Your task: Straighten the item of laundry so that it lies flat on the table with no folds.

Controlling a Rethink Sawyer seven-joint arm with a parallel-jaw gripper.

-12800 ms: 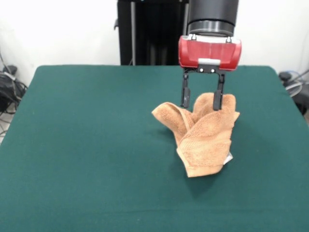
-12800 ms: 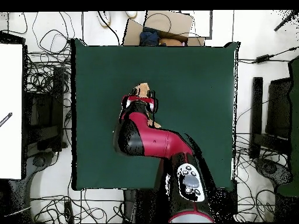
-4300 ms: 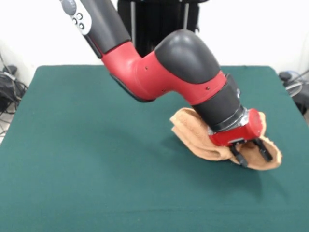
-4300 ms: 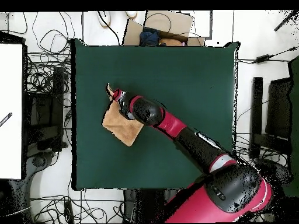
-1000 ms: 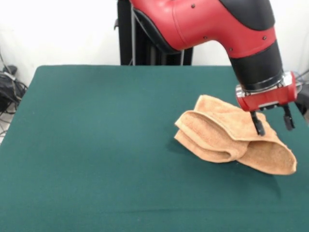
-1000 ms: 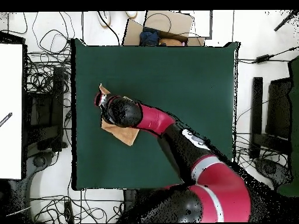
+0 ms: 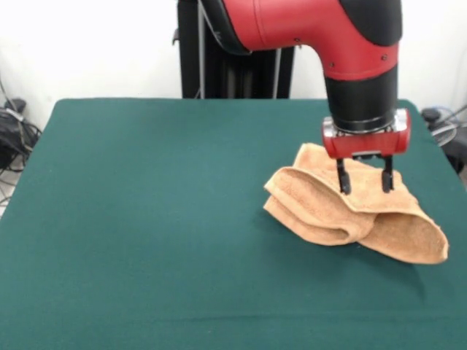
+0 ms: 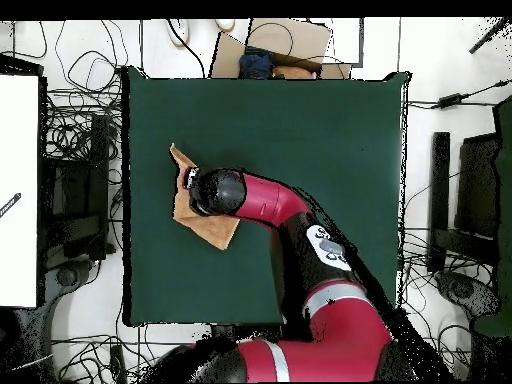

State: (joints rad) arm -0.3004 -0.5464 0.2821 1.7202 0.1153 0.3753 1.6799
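Note:
The orange-tan towel lies folded and bunched on the right part of the dark green table, with a rolled fold at its left and a flat corner reaching toward the right front. My gripper hangs straight down over the towel's middle, open and empty, its fingertips several centimetres above the cloth. In the overhead view the towel shows at the table's left side, mostly hidden under my arm, and the gripper itself is only partly hidden.
The towel's right corner lies close to the table's right edge in the front view. Cables and equipment surround the table in the overhead view. A cardboard box sits beyond the far edge.
My gripper has moved left from the towel's right side to above its middle and now points straight down. The towel has changed shape since the first pictures.

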